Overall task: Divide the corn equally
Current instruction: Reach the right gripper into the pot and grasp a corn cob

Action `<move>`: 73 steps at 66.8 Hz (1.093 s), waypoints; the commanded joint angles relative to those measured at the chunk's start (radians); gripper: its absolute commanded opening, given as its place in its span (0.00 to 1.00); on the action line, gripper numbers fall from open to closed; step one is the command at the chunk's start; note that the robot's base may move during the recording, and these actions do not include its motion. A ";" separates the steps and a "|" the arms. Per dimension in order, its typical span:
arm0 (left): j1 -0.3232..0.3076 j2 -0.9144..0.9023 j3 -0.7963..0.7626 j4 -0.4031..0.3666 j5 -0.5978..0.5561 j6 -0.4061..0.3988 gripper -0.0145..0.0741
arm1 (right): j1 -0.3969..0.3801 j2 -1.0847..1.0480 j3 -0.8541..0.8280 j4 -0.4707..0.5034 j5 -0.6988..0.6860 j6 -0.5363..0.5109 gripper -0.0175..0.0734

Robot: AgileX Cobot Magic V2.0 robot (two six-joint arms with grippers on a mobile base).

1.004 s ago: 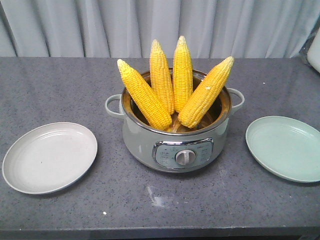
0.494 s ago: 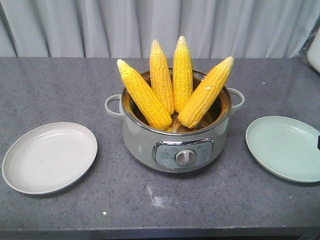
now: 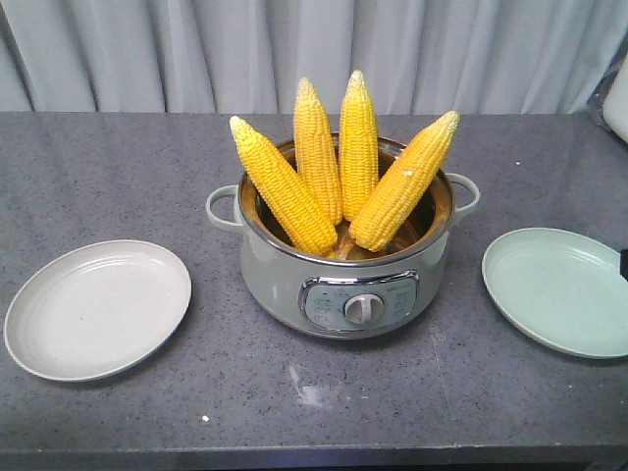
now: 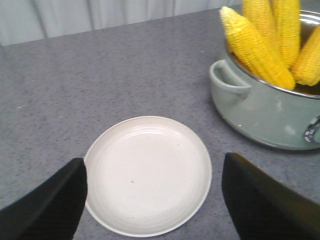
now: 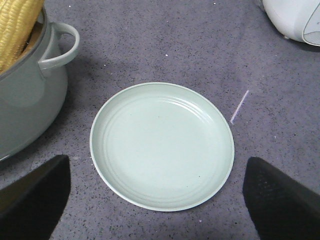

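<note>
Several yellow corn cobs [image 3: 285, 186] stand fanned out, tips up, in a grey-green electric pot [image 3: 343, 280] at the table's middle. A white plate [image 3: 98, 309] lies to the left of the pot and holds nothing. A pale green plate [image 3: 559, 289] lies to the right, also bare. My left gripper [image 4: 154, 161] hovers open above the white plate [image 4: 147, 200], with the corn [image 4: 257, 45] off to its upper right. My right gripper [image 5: 156, 161] hangs open over the green plate [image 5: 162, 115], and the pot [image 5: 25, 100] is at its left.
A white appliance [image 5: 295, 17] stands behind the green plate at the far right. Grey curtains close off the back of the table. The table's front edge runs just below both plates. A dark sliver of the right arm [image 3: 624, 265] shows at the right border.
A dark sliver of the right arm has come into the front view at the right border. Corn, pot and plates have not moved.
</note>
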 commanded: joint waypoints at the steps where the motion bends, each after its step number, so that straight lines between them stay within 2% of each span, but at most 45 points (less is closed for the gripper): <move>1: -0.006 0.042 -0.033 -0.186 -0.058 0.119 0.78 | -0.004 0.030 -0.064 0.009 -0.043 -0.023 0.91; 8: -0.006 0.088 -0.033 -0.368 -0.038 0.273 0.78 | -0.004 0.073 -0.103 0.059 -0.043 -0.058 0.90; 12: -0.006 0.105 -0.033 -0.446 -0.021 0.339 0.78 | -0.004 0.101 -0.127 0.096 -0.042 -0.087 0.89; 19: -0.013 0.141 -0.033 -0.524 0.004 0.427 0.78 | -0.004 0.161 -0.171 0.153 -0.036 -0.137 0.88; 30: -0.075 0.184 -0.033 -0.536 0.009 0.446 0.78 | -0.004 0.265 -0.244 0.233 -0.048 -0.197 0.86; 38: -0.106 0.194 -0.033 -0.537 0.008 0.449 0.78 | -0.004 0.346 -0.297 0.332 -0.068 -0.262 0.86; 62: -0.107 0.194 -0.033 -0.538 0.010 0.449 0.78 | -0.004 0.596 -0.469 0.655 -0.087 -0.491 0.85; 73: -0.107 0.194 -0.033 -0.538 0.011 0.449 0.78 | -0.004 0.701 -0.554 0.736 -0.085 -0.543 0.85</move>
